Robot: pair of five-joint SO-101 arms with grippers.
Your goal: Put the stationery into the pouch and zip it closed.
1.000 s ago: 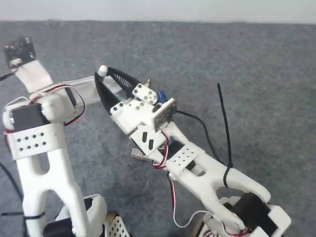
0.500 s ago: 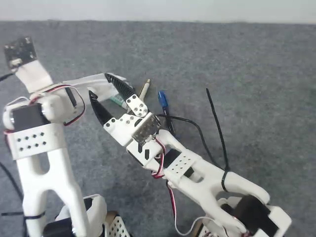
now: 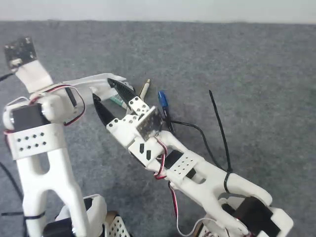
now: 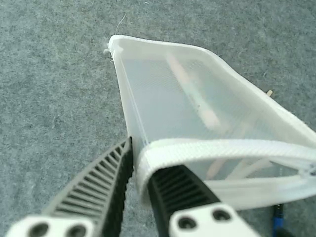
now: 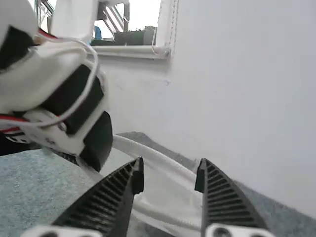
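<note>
Grey carpet [image 3: 256, 74] covers the table. The left gripper [image 4: 136, 148] pinches the mesh pouch [image 4: 187, 94] by its rim. The right gripper [image 5: 170, 165] hangs empty with its fingers spread, just short of the pouch mouth, and a blue pen [image 3: 162, 98] lies loose beside it. If that thin rim slips free, the pouch may sag shut.

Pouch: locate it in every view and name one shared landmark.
High view: pouch left of centre, at the right gripper.
Left wrist view: pouch rim clamped by the left gripper.
Right wrist view: pouch between the open right gripper's fingers.
Shared landmark: grey carpet.
</note>
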